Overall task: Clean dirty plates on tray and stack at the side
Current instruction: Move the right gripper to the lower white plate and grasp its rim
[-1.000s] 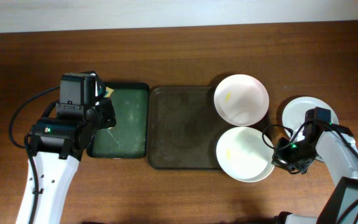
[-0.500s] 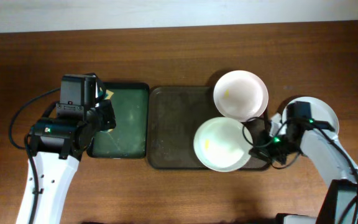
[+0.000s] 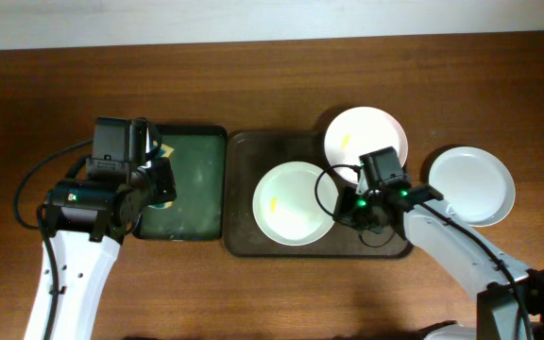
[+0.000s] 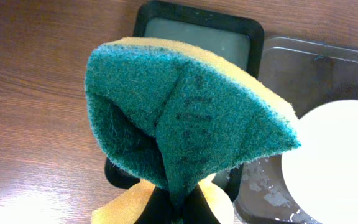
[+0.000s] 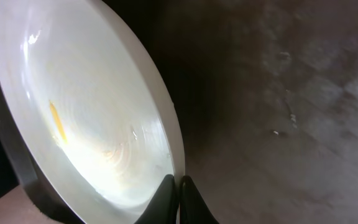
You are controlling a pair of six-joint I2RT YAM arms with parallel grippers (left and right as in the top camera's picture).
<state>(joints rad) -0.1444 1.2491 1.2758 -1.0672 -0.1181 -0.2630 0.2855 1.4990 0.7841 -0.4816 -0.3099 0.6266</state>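
Right wrist: gripper (image 5: 178, 194) tight on plate (image 5: 86, 112)

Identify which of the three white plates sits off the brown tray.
The far-right plate, alone on the bare table; the centre plate and the back plate both rest on the tray.

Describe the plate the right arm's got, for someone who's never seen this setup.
Start at the brown tray in the middle. The held plate sits fully inside it, nearest the green tray. Unlike the far plate overhanging the tray's far edge and the side plate on the table, its rim is pinched by the right claw.
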